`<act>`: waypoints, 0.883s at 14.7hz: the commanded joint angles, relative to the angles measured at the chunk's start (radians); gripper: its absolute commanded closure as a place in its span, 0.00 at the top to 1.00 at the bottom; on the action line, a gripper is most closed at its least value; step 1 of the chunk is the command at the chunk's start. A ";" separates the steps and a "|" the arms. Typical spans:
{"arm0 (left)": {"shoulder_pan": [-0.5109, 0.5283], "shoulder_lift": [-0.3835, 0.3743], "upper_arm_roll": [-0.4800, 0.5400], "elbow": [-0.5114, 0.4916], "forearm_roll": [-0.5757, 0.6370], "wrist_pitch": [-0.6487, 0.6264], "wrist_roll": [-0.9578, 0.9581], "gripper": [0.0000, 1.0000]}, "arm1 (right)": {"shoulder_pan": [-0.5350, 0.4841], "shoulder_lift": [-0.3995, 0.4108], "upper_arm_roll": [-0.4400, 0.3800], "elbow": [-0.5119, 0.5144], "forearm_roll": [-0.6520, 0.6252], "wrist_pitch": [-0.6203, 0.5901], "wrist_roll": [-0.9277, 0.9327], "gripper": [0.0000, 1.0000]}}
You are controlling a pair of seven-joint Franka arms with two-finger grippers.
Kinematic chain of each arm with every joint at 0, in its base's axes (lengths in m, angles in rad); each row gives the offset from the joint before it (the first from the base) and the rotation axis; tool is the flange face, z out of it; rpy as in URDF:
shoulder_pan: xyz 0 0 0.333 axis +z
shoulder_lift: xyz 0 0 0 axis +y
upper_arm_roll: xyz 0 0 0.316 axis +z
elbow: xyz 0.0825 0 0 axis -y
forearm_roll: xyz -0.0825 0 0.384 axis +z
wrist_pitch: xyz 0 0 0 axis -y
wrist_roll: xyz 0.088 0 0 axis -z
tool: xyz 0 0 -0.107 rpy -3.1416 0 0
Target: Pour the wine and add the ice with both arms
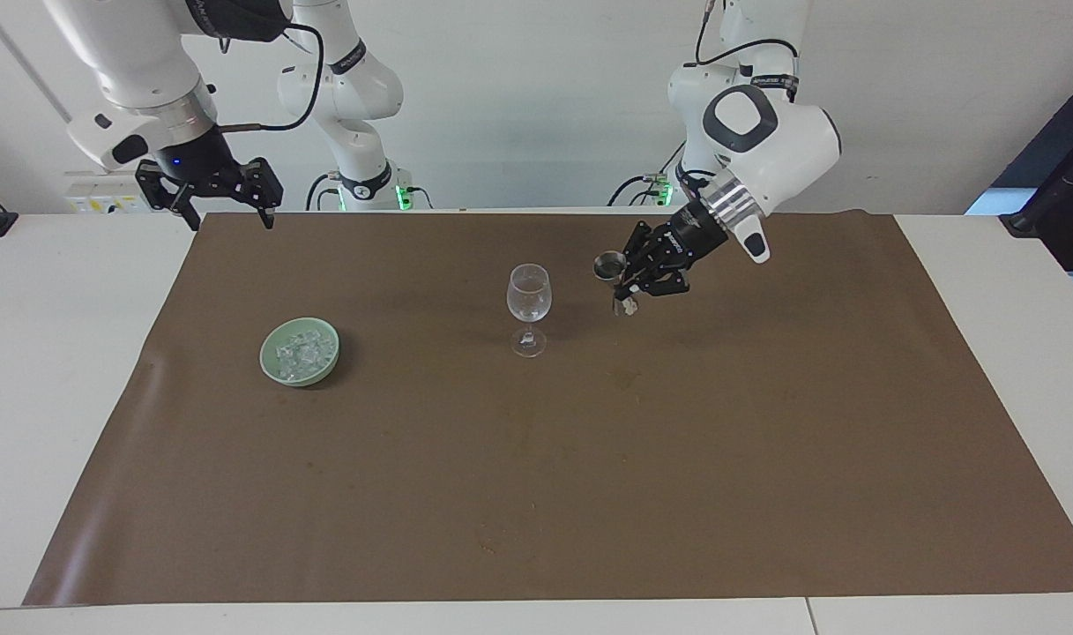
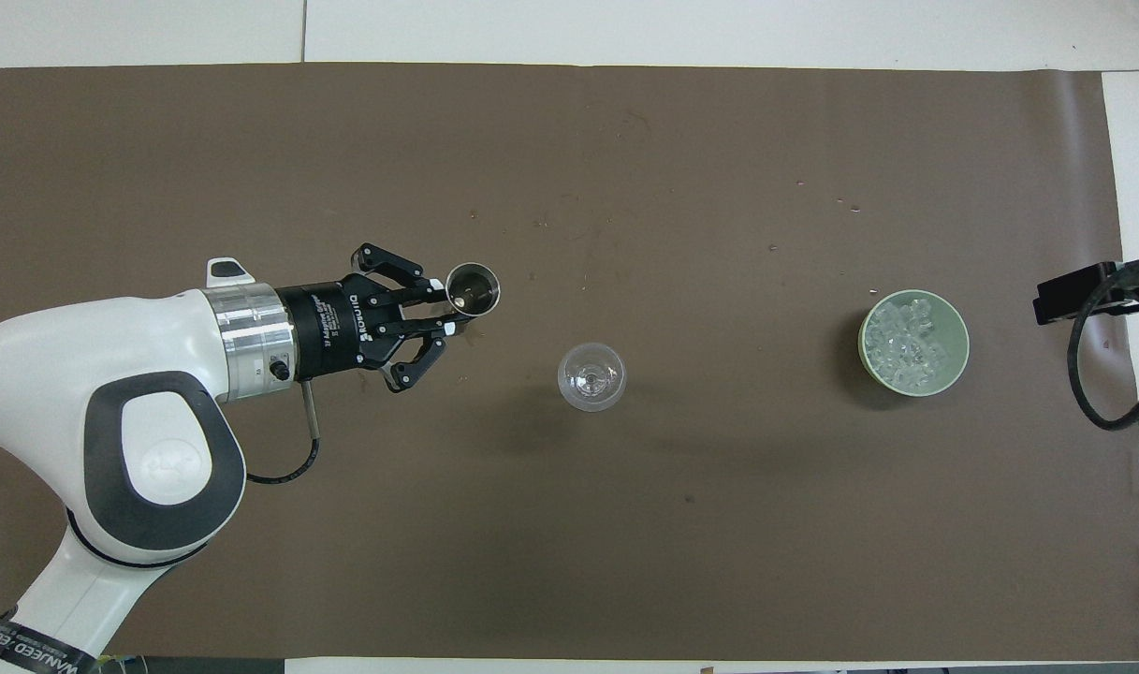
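An empty clear wine glass (image 1: pixel 529 295) (image 2: pixel 591 376) stands upright at the middle of the brown mat. My left gripper (image 1: pixel 622 284) (image 2: pixel 452 314) hangs in the air beside it, toward the left arm's end, shut on the waist of a small metal jigger (image 1: pixel 609 265) (image 2: pixel 473 287) held upright, about level with the glass's rim. I cannot tell whether wine is in the jigger. The ice (image 1: pixel 305 353) (image 2: pixel 906 342) lies heaped in a pale green bowl (image 1: pixel 276 366) (image 2: pixel 957 370) toward the right arm's end. My right gripper (image 1: pixel 230 220) (image 2: pixel 1084 295) waits open and empty, raised over the mat's short edge.
The brown mat (image 1: pixel 536 494) (image 2: pixel 569 562) covers most of the white table. A small wet stain (image 1: pixel 629 379) and a few scattered droplets (image 2: pixel 845 204) mark it.
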 commanded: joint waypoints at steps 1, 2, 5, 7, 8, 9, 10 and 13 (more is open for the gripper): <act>0.001 -0.002 -0.036 0.008 0.089 0.007 -0.018 0.00 | -0.013 -0.055 0.005 -0.106 0.016 0.069 -0.029 1.00; 0.003 0.000 -0.050 0.008 0.116 0.007 -0.018 0.00 | -0.015 -0.064 0.005 -0.135 0.040 0.101 -0.031 1.00; -0.002 0.002 -0.074 0.010 0.195 0.006 -0.023 0.00 | -0.035 -0.099 -0.004 -0.266 0.100 0.216 -0.032 1.00; -0.010 0.006 -0.085 0.017 0.230 0.009 -0.049 0.00 | -0.035 -0.113 -0.004 -0.338 0.100 0.290 -0.032 1.00; -0.016 0.008 -0.091 0.021 0.273 0.014 -0.081 0.00 | -0.035 -0.119 -0.004 -0.378 0.100 0.333 -0.032 1.00; -0.019 0.014 -0.094 0.034 0.326 0.017 -0.118 0.00 | -0.033 -0.119 -0.004 -0.411 0.100 0.365 -0.032 1.00; -0.020 0.032 -0.096 0.051 0.374 0.017 -0.148 0.00 | -0.030 -0.110 -0.004 -0.439 0.100 0.396 -0.032 1.00; -0.045 0.063 -0.102 0.091 0.504 0.015 -0.233 0.00 | -0.026 -0.084 -0.002 -0.505 0.100 0.488 -0.032 1.00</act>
